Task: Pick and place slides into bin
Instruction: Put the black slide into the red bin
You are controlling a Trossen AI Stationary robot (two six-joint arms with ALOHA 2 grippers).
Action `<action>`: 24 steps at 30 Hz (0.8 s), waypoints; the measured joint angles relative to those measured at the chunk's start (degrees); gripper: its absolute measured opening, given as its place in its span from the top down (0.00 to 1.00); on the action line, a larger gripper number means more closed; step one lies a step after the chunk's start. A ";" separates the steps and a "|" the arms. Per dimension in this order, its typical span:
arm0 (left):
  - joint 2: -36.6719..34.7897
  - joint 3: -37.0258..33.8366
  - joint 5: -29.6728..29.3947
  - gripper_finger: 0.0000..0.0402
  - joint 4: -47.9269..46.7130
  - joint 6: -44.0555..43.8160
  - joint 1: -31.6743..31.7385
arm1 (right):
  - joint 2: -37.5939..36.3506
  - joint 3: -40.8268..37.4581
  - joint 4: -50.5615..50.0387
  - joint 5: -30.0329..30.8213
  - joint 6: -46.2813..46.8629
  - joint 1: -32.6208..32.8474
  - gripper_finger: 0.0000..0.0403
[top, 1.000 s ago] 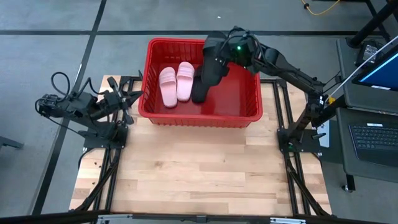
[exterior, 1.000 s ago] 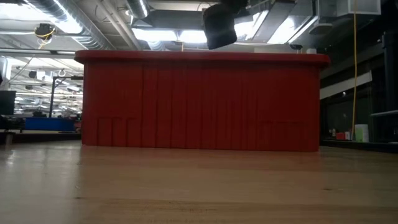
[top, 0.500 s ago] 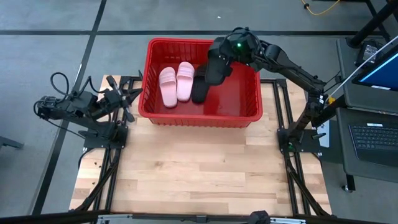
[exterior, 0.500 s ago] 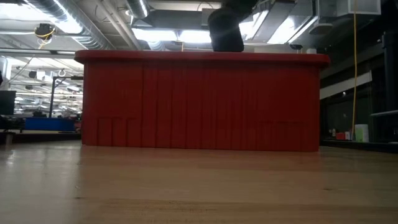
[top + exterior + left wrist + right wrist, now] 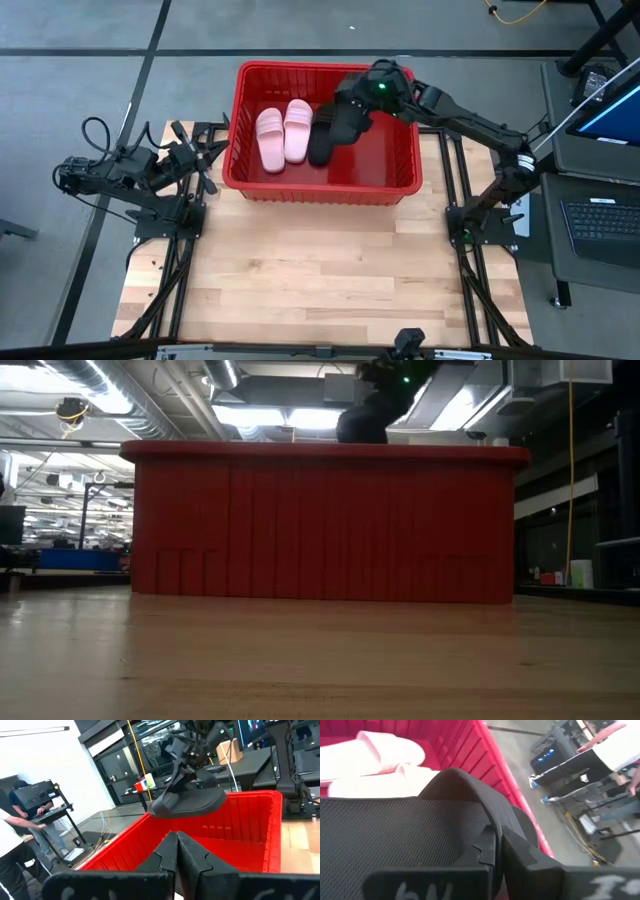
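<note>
The red bin (image 5: 320, 188) stands at the table's far middle. Two pale pink slides (image 5: 283, 134) lie side by side on its floor at the left, with a black slide (image 5: 319, 146) beside them. My right gripper (image 5: 364, 98) is over the bin, shut on the second black slide (image 5: 347, 120), whose top shows above the rim in the low view (image 5: 362, 426). My left gripper (image 5: 198, 166) waits shut at the table's left edge, outside the bin. My right gripper holds the black slide by its wide strap (image 5: 470, 790), pinched between the two fingers. The fingers come from above, slanting down (image 5: 186, 762). The slide hangs under them, roughly level and sole down (image 5: 187, 802), partly below the bin's rim and beside the lying black slide.
The bin's right half (image 5: 385, 150) is bare floor. Bare wooden table (image 5: 320, 270) lies between the bin and the near edge. A person (image 5: 600, 750) stands in the room beyond the bin, another (image 5: 15, 845) shows past the left arm.
My right gripper has gone down into the bin with the black slide, still shut on it. The slide has dropped from well above the rim until only its top shows over the rim, and has come closer to the lying black slide.
</note>
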 joint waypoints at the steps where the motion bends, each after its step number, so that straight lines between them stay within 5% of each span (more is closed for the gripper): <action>1: 0.00 0.00 0.00 0.99 -0.02 0.00 0.00 | -1.16 -1.98 1.15 -1.17 0.02 -0.46 0.96; 12: 0.00 0.00 0.02 1.00 0.94 -0.43 -0.02 | -13.56 -25.06 20.60 -7.49 -4.55 -2.90 0.96; 24: 0.02 0.00 0.02 0.99 2.60 -3.61 0.00 | -11.48 -33.41 28.82 -11.19 -6.16 -8.17 0.96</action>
